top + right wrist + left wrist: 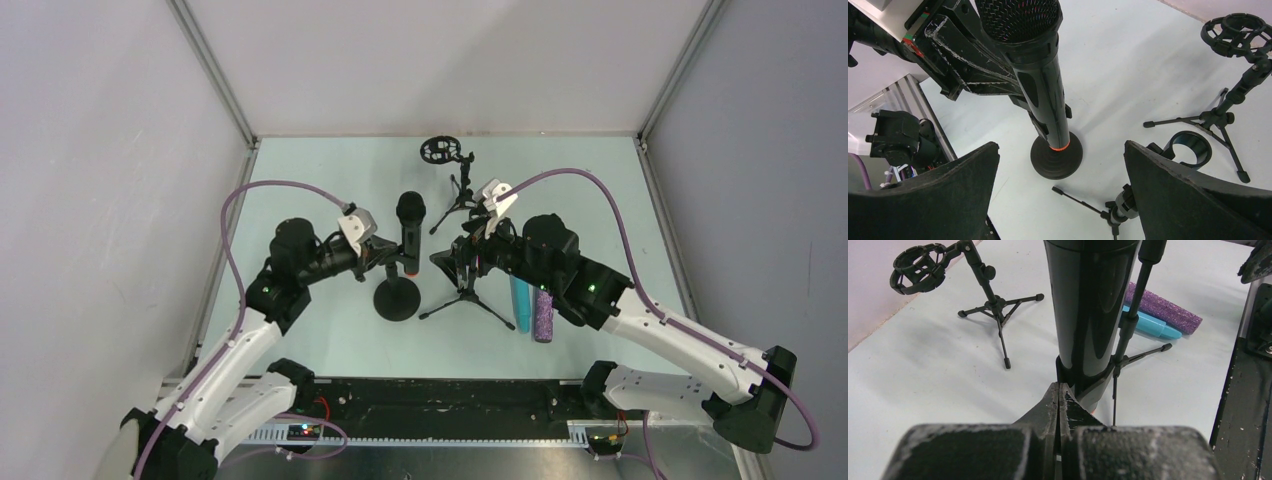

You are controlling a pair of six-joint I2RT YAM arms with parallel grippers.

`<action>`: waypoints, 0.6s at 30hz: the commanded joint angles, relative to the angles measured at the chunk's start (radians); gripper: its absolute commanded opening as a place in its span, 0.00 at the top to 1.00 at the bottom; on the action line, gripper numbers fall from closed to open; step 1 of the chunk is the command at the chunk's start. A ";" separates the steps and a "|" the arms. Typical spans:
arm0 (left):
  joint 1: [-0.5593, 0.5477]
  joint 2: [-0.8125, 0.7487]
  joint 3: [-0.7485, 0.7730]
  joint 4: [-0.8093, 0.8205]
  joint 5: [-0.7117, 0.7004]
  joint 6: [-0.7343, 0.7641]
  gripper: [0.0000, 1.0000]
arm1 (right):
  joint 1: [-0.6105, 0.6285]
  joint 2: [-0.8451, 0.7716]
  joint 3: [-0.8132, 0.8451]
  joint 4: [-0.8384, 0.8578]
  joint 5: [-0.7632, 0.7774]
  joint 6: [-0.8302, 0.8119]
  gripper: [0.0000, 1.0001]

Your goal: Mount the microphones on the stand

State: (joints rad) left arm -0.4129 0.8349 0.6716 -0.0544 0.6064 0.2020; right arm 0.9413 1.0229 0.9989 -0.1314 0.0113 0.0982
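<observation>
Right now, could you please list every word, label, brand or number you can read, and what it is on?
None is readable.
The black handheld microphone, the plain cyan-blue microphone and the glittery purple microphone show no lettering.
A small green-and-red patch on the left gripper is too blurred to read.

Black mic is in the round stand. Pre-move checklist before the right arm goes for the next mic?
1. black microphone upright in the round-base stand: ok.
2. left claw clear of the black microphone: cannot tell. It is shut, with its tip close by the mic's lower end.
3. right claw open and empty: ok.
4. tripod clip empty: ok.
5. cyan microphone and purple microphone lying flat, side by side: ok, though the right arm overhangs them in the top view.
6. shock-mount stand upright and empty: ok.
</observation>
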 commanded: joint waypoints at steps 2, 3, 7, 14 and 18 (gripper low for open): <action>-0.005 -0.022 0.064 0.015 -0.072 -0.008 0.94 | 0.004 -0.004 0.002 0.012 0.015 0.011 0.00; -0.005 -0.030 0.066 0.030 -0.079 -0.012 0.92 | 0.004 -0.005 0.003 0.011 0.015 0.011 0.01; -0.004 -0.062 0.064 0.074 -0.107 -0.022 0.86 | 0.003 -0.010 0.003 0.003 0.019 0.011 0.01; 0.001 -0.128 0.011 0.107 -0.159 -0.018 0.81 | 0.003 -0.011 0.003 0.002 0.027 0.016 0.00; 0.011 -0.171 -0.023 0.114 -0.189 -0.022 0.63 | 0.005 -0.012 0.003 0.011 0.023 0.015 0.01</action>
State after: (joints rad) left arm -0.4126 0.7029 0.6765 0.0177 0.4679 0.1890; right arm 0.9413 1.0229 0.9985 -0.1459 0.0200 0.1047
